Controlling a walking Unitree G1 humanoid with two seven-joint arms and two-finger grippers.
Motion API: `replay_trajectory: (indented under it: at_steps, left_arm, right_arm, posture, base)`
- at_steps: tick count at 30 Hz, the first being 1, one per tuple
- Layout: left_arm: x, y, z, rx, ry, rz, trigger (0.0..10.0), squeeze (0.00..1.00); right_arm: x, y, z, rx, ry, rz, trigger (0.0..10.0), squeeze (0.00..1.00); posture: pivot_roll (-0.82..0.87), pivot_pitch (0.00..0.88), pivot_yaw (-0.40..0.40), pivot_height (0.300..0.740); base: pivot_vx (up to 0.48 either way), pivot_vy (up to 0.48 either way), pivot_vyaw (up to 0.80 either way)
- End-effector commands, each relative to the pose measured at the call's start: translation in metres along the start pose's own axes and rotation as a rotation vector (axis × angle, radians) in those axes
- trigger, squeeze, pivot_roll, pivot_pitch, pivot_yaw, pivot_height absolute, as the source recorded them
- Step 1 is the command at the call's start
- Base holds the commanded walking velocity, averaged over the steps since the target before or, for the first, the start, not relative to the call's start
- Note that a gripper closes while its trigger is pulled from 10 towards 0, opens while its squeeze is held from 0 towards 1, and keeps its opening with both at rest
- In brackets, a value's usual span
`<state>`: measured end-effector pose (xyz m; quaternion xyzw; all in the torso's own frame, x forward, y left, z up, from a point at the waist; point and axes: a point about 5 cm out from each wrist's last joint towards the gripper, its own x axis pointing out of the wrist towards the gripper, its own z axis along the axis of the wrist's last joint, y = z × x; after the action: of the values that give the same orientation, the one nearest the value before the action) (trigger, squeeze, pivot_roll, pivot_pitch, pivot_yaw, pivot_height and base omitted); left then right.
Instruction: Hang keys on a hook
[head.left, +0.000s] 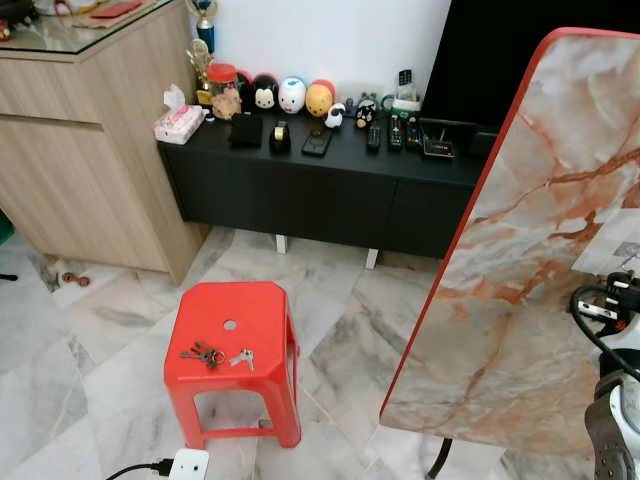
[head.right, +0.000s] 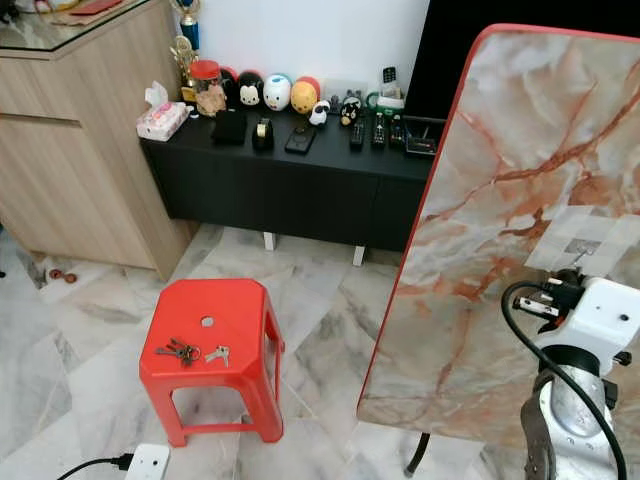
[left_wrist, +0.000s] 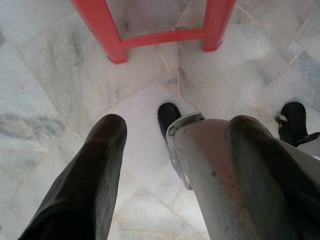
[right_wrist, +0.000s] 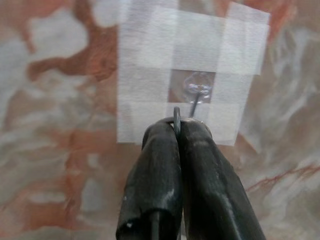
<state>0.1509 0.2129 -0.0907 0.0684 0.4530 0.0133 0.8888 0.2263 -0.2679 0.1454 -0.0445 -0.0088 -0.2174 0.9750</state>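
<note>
As you look through the head cam, the red plastic stool (head.left: 232, 340) stands on the grey marble floor (head.left: 80, 360), w/ two small bunches of metal keys (head.left: 214, 355) lying on its seat, left of the tilted marble-pattern board with red edge (head.left: 520, 260). Behind it you see the low black cabinet (head.left: 320, 190) w/ round toy figures (head.left: 285, 95). The right arm is raised near the board's taped patch.

In the left wrist view, the left gripper (left_wrist: 175, 165) hangs over the floor, fingers wide apart and empty, stool legs beyond it.

In the right wrist view, the right gripper (right_wrist: 178, 127) has fingers pressed together on a thin metal ring (right_wrist: 176, 120), just beside the clear wire hook (right_wrist: 197, 92) under white tape (right_wrist: 190, 45).
</note>
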Motion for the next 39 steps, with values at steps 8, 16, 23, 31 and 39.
replay_trajectory:
  at_steps: [8, 16, 23, 31, 39]
  left_arm:
    - [-0.001, 0.0, -0.005, 0.005, 0.024, -0.01, 10.0, 0.0]
    - [0.0, 0.0, -0.003, 0.011, 0.027, -0.012, 10.0, 0.0]
    - [0.0, 0.001, -0.002, 0.009, 0.025, -0.009, 10.0, 0.0]
    - [-0.001, 0.003, -0.004, 0.005, 0.026, -0.007, 10.0, 0.0]
    - [-0.001, 0.003, -0.005, 0.008, 0.029, -0.007, 10.0, 0.0]
  right_arm:
    - [0.0, -0.018, 0.014, -0.155, -0.013, -0.013, 10.0, 0.0]
    - [-0.007, -0.032, 0.012, -0.203, 0.028, -0.04, 10.0, 0.0]
    - [0.003, -0.027, 0.012, -0.239, 0.056, 0.054, 10.0, 0.0]
    - [0.009, -0.026, 0.018, -0.268, 0.051, 0.079, 10.0, 0.0]
    - [0.006, -0.029, 0.016, -0.254, 0.074, 0.058, 10.0, 0.0]
  posture:
    - [-0.07, 0.045, -0.05, 0.74]
    - [-0.09, 0.048, -0.043, 0.74]
    - [-0.08, 0.046, -0.043, 0.74]
    - [-0.08, 0.047, -0.044, 0.74]
    - [-0.08, 0.047, -0.043, 0.74]
  base:
    - [0.0, 0.0, 0.0]
    - [0.0, 0.0, 0.0]
    - [0.0, 0.0, 0.0]
    - [0.0, 0.0, 0.0]
    - [0.0, 0.0, 0.0]
